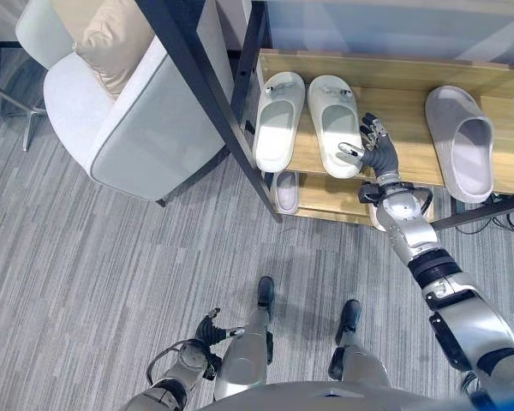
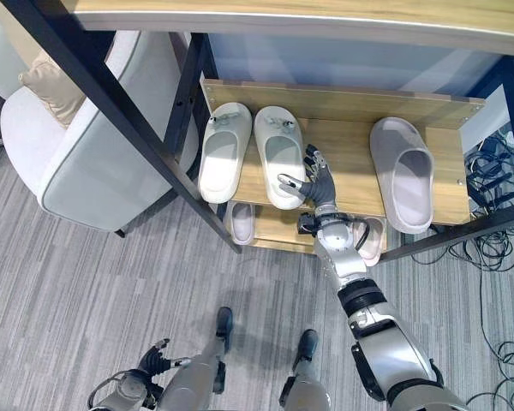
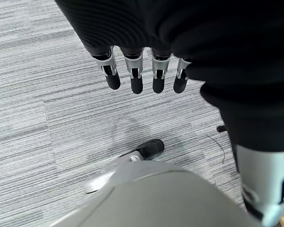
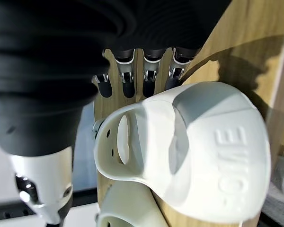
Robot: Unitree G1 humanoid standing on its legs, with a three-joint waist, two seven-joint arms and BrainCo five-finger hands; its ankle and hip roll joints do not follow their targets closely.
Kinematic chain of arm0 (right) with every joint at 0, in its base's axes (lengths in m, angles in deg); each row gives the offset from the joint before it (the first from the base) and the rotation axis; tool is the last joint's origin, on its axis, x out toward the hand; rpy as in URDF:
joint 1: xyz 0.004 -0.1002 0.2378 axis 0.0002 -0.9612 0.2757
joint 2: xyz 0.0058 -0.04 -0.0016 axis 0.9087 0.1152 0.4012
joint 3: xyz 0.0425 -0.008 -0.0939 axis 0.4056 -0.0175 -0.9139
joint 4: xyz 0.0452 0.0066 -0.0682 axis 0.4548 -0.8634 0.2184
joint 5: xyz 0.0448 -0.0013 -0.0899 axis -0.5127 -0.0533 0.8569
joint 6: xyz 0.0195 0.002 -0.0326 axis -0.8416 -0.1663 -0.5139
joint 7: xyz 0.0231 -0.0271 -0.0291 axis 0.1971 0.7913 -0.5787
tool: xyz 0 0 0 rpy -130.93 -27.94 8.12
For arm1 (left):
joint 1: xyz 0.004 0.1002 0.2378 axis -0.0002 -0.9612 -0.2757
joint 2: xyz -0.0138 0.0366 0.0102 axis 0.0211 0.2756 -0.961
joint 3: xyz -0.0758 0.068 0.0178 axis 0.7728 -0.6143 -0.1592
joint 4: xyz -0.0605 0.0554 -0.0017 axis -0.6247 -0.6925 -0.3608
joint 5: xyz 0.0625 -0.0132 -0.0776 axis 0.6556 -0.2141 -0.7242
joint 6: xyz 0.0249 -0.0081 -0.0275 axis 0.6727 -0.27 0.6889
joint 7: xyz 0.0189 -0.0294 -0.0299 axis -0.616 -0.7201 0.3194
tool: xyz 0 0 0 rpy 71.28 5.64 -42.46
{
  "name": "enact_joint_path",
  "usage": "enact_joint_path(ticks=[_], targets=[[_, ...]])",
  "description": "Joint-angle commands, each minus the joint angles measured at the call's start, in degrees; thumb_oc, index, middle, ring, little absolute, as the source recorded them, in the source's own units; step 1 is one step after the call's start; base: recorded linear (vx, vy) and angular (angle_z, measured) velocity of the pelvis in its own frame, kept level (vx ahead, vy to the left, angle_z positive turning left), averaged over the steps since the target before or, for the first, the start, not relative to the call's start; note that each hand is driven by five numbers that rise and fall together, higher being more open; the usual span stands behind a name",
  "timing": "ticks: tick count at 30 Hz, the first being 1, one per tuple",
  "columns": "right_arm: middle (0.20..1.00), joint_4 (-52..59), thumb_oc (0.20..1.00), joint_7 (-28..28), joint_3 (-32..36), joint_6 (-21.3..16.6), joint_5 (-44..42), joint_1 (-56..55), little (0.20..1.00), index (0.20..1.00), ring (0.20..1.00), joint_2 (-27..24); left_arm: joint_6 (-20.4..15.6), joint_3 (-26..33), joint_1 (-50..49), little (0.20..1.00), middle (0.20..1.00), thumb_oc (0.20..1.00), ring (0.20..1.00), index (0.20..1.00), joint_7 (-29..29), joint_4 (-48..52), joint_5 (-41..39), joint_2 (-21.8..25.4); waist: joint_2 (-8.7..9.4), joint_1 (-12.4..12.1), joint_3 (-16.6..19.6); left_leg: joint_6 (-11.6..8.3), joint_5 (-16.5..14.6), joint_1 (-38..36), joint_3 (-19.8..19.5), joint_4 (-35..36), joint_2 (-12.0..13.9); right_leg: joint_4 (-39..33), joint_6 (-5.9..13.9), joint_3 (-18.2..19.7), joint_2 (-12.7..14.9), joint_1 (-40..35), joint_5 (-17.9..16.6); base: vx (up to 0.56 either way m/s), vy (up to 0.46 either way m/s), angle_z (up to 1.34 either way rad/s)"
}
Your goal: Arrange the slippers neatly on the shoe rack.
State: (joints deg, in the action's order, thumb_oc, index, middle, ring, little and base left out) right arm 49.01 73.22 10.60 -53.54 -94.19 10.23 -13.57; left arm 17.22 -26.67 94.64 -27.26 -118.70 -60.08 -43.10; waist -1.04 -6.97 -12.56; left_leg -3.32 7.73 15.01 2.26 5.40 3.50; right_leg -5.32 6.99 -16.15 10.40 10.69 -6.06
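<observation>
— Nearest the lens, bottom left of the frame?
— Left hand, low over grey carpet, fingers hanging relaxed, holding nothing.

— Mid-frame, right of centre?
— Right hand, raised at the shoe rack, fingers loosely spread, thumb at the heel of a white slipper, gripping nothing.

— Farther back?
— Second slipper just beside it; a third well apart at right; others on the shelf below. Armchair at upper left.

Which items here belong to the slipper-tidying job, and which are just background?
Job: two white slippers side by side on the shoe rack; grey slipper at the rack's right; two more slippers on the lower shelf; right hand.
Background: armchair, cushion, left hand.
</observation>
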Motion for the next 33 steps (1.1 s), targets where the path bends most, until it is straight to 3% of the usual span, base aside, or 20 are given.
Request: enact_joint_path(ticks=[1,18,33], targets=[[1.0,1.8,1.0,-1.26,-0.77,-1.73,-2.74,-0.96,1.0,1.0,1.0,0.14,0.41,-3.45,2.79,1.0,1.0,1.0,1.0,1.0,1.99,-3.53,-0.49,-0.33,0.89,-1.28,0.73,-3.66,-3.8,0.94,-2.76,-0.4,0.87,0.32,4.34,1.89,3.72,-4.11,4.01,0.0,0.0,0.0],[1.0,1.69,1.0,1.88,-0.82,-1.76,-11.75,-2.06,1.0,1.0,1.0,0.53,1.35,-3.19,0.87,1.0,1.0,1.0,1.0,1.0,2.04,-4.54,1.11,-0.15,2.01,-2.35,1.45,-3.65,-3.92,0.95,-4.19,-0.4,0.15,0.32,4.39,0.03,4.3,-5.17,4.16,0.0,0.015,0.06],[1.0,-1.13,1.0,2.57,-0.97,-1.11,-5.94,-1.22,1.0,1.0,1.0,-2.97,1.3,-3.12,-0.13,1.0,1.0,1.0,1.0,1.0,1.7,-5.15,2.48,-0.06,2.19,-2.64,2.47,-3.85,-3.97,0.37,-4.98,-0.4,0.12,0.32,4.28,-0.98,4.27,-6.53,4.81,0.0,0.0,0.03]])
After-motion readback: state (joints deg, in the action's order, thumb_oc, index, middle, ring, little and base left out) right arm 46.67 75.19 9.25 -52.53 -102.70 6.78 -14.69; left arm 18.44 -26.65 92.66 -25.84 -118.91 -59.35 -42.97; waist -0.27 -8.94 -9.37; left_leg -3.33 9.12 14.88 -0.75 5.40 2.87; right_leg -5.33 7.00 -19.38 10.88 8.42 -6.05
